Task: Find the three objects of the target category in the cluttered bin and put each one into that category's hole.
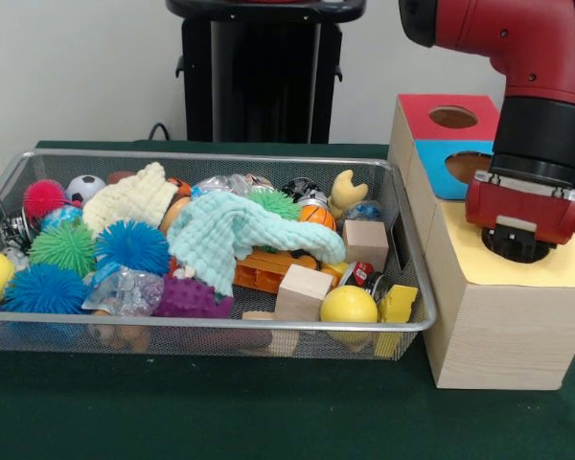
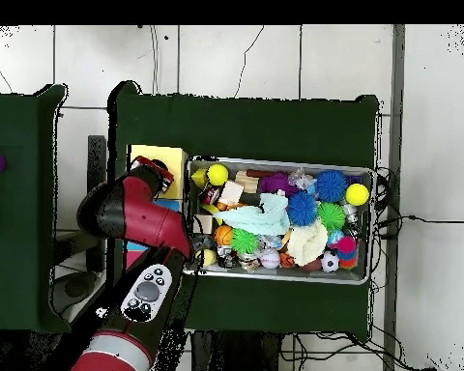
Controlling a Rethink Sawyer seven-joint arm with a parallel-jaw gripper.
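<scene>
the table (image 1: 220, 422) is covered with a dark green cloth. two things rest directly on it: a wire mesh bin (image 1: 201, 331) and a wooden box (image 1: 503, 326), standing just beside each other, the box at the bin's right end in the front view. the bin is heaped with toys and cloths. the box is pale wood with yellow, blue and red top sections. in the overhead view the cloth (image 2: 265, 126) reaches past both on every side

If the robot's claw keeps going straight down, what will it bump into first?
Most likely the yellow top of the wooden box. The claw's fingers are already down inside the hole in it, beside the bin, though how close the wider part above them hangs is unclear.
</scene>
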